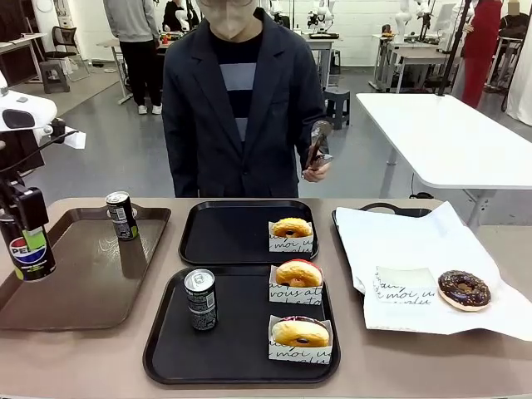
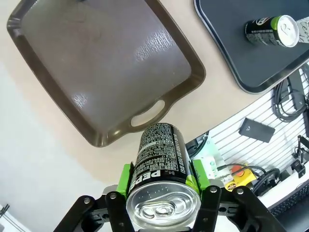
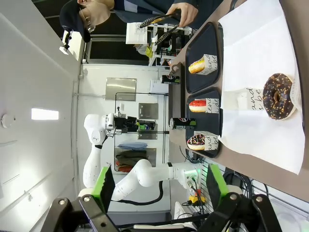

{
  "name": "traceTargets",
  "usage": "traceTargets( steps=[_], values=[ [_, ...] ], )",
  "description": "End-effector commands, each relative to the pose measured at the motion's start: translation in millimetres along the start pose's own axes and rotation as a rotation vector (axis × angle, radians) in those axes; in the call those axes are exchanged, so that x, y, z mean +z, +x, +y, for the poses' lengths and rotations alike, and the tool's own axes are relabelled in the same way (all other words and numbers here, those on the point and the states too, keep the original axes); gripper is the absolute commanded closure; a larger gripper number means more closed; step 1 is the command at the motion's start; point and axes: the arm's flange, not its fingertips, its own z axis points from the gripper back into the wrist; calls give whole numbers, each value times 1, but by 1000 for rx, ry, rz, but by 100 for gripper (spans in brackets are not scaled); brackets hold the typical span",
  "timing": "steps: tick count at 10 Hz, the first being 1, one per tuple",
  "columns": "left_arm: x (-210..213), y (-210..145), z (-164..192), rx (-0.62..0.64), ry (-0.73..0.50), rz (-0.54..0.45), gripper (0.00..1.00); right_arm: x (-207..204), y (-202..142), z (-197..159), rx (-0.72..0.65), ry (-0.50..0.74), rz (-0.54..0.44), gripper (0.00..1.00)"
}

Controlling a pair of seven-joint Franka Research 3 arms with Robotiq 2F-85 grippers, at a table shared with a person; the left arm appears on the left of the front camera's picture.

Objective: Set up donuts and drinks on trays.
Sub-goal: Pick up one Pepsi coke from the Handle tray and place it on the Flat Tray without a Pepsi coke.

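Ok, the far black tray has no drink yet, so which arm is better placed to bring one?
Left. The left tool holds the Pepsi can by the brown tray, next to the far black tray; the right tool hangs open and empty.

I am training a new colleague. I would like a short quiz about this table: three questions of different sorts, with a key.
1. True or false: the left pincer grips the black Pepsi can with the silver top.
2. How many sleeved ring donuts lie on the near matte black plastic tray? A one, B two, C three.
3. Fill in: on the white paper sheet lies a bare ring donut with ____ glaze.

Key: 1 true; 2 B; 3 chocolate.
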Motion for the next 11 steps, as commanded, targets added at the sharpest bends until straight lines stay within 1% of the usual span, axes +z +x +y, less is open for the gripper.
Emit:
traceTargets(
  steps=[1, 2, 3, 5, 6, 8, 9, 11],
  values=[
    [4, -5, 1, -18, 0, -3, 42, 1, 0, 1, 6, 13, 3, 0],
    [0, 0, 0, 0, 0, 0, 42, 1, 0, 1, 6, 13, 3, 0],
    [-4, 15, -6, -50, 20, -10, 42, 1, 0, 1, 6, 13, 3, 0],
    [-6, 47, -23, -93, 24, -75, 42, 1, 0, 1, 6, 13, 3, 0],
    [-8, 63, -34, -98, 24, -92, 42, 1, 0, 1, 6, 13, 3, 0],
    [-14, 85, -43, -110, 22, -111, 42, 1, 0, 1, 6, 13, 3, 0],
    [-16, 92, -46, -107, 12, -109, 42, 1, 0, 1, 6, 13, 3, 0],
    [-18, 96, -49, -14, 34, -81, 42, 1, 0, 1, 6, 13, 3, 0]
  ],
)
